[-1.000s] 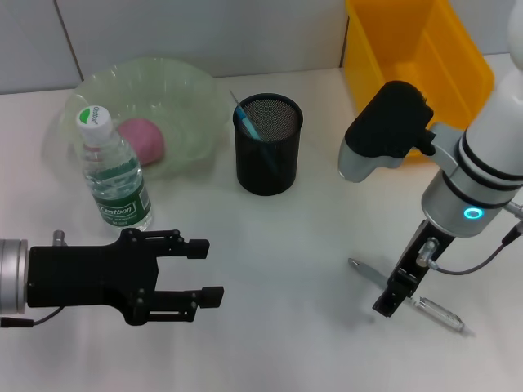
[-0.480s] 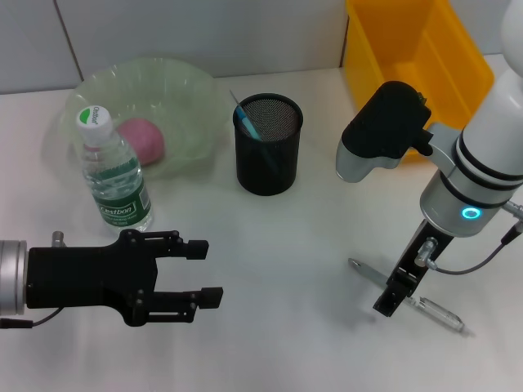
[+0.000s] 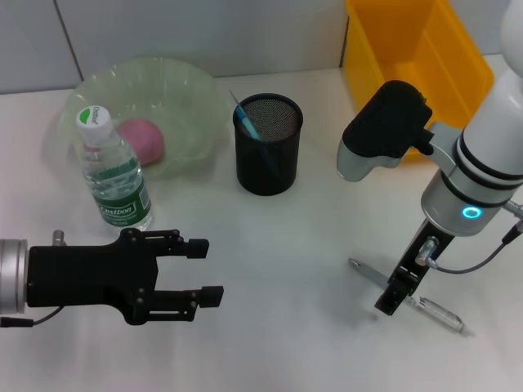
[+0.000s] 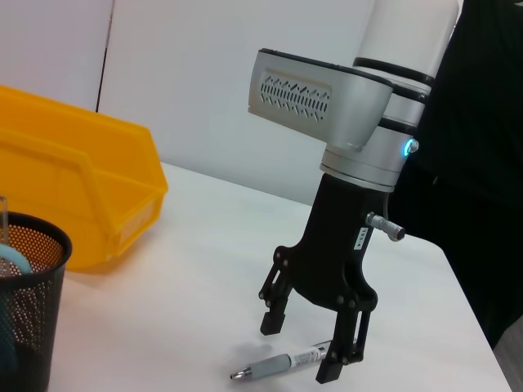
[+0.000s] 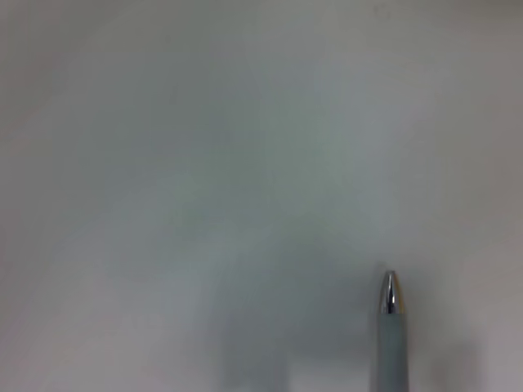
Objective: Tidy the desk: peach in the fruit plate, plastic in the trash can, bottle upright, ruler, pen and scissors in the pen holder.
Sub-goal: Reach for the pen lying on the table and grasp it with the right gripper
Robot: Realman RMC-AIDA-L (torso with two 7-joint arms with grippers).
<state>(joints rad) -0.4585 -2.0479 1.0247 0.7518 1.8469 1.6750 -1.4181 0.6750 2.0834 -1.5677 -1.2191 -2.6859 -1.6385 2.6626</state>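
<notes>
Now right gripper (image 4: pixel 309 349), fingers spread, straddles pen (image 4: pixel 282 364) near desk's front-right corner; off-centre closing may roll it away.

The pen (image 4: pixel 288 363) has a shiny metal tip and a matt grey body. The pen holder (image 3: pixel 268 144) is black metal mesh. The trash can (image 3: pixel 417 57) is glossy yellow plastic.

White desk (image 3: pixel 294 237) fills most of head view, matte surface, soft shadows under objects. Pale wall (image 3: pixel 204 33) runs along 12 o'clock edge, thin dark seams dividing panels. Left wrist view: same wall (image 4: pixel 188 73), plain white, even diffuse light.
</notes>
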